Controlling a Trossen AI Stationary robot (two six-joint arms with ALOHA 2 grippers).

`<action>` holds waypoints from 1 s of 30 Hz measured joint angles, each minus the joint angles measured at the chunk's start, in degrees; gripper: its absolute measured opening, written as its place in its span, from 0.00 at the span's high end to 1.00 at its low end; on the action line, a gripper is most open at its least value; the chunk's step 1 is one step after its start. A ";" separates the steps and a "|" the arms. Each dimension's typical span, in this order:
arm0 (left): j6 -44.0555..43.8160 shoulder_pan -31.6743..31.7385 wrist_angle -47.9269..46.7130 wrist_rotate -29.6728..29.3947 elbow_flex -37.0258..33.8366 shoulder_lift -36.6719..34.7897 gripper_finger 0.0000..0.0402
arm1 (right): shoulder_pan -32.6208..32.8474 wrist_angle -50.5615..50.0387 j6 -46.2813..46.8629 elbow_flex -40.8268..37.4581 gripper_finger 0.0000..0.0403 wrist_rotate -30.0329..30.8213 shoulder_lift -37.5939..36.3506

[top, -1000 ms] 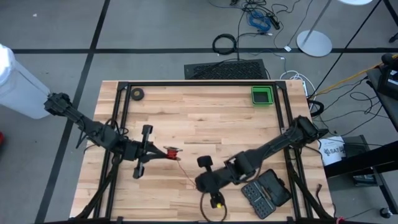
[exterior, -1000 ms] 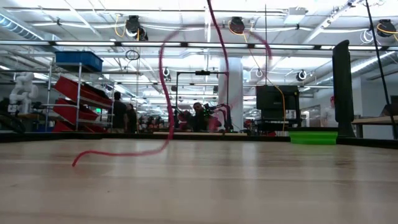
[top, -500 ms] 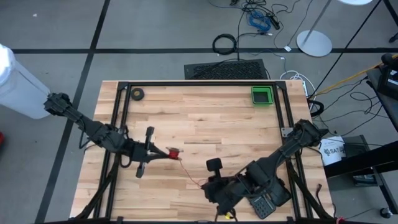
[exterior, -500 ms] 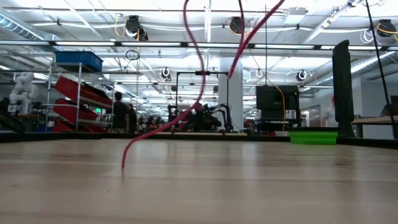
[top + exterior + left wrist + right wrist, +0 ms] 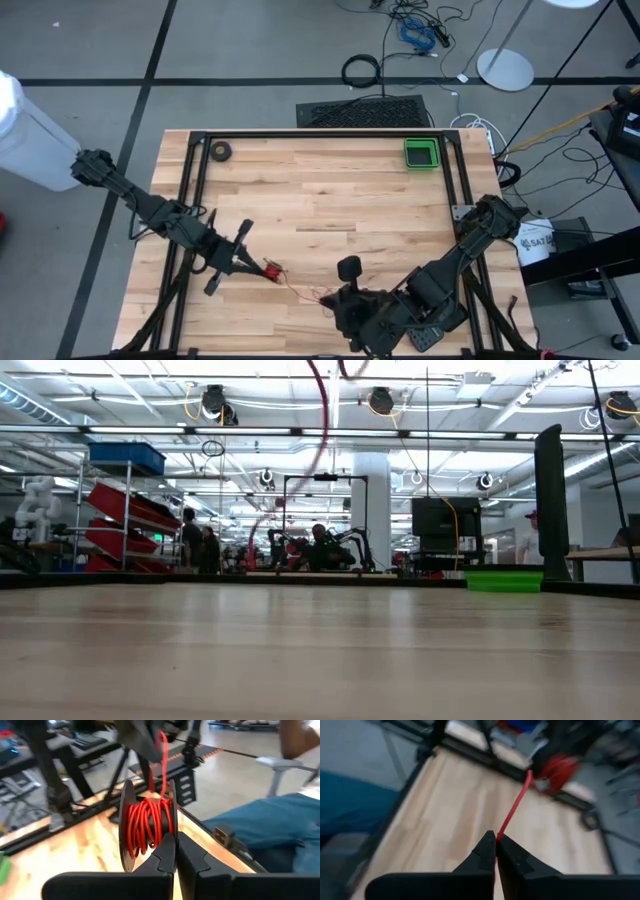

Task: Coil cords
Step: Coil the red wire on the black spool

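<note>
- The left end effector (image 5: 262,269) sits over the near-left part of the bench (image 5: 320,190), its fingers closed on the rim of a small spool (image 5: 146,826) that carries the cords (image 5: 145,830), red wire wound in many turns around a dark core.
- Holding the spool by its flange looks deliberate: the winding stays exposed, so more wire can be laid on without the fingers in the way.
- From the spool a thin red strand (image 5: 305,294) runs across the bench toward the right arm, with a little slack in it.
- The right end effector (image 5: 368,338) is raised well above the near edge, right of centre, pinched shut on that strand (image 5: 516,806); gripping close to the free end would let it feed or tension the wire, in my judgement.
- A dark case lies beneath the right arm, mostly covered by it.
- Far off, a tape roll (image 5: 221,151) and a green tray (image 5: 421,153) sit at the back corners, apart from the work.
- The high view gives the layout but shows the spool only as a red speck; the left wrist view alone shows the turns and the pinch on the flange.
- The right wrist view alone shows the strand leaving the closed fingertips.
- The low view catches only a red loop (image 5: 322,400) hanging in the air, neither end effector.
</note>
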 joint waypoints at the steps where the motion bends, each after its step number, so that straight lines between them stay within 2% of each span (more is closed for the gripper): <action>1: -0.01 0.00 -0.20 0.96 0.00 0.25 0.98 | -0.02 1.24 -1.32 0.00 1.00 1.77 0.00; 5: -0.01 -0.02 -0.06 4.52 0.00 1.45 0.98 | -0.61 8.21 -9.32 0.00 1.00 7.74 0.00; 8: -0.01 0.00 -0.03 5.64 0.00 2.72 0.98 | -1.48 13.74 -15.21 0.00 1.00 9.50 0.00; 12: 0.02 0.00 1.04 7.23 0.00 4.40 0.98 | -2.89 18.59 -19.72 0.00 1.00 9.31 0.00; 22: 0.13 0.00 2.62 11.72 4.53 10.61 0.98 | -6.15 20.84 -21.31 -0.02 1.00 8.45 1.86; 30: 3.04 0.00 2.38 16.02 9.96 18.46 0.99 | -9.13 24.69 -23.48 -0.07 1.00 2.71 4.37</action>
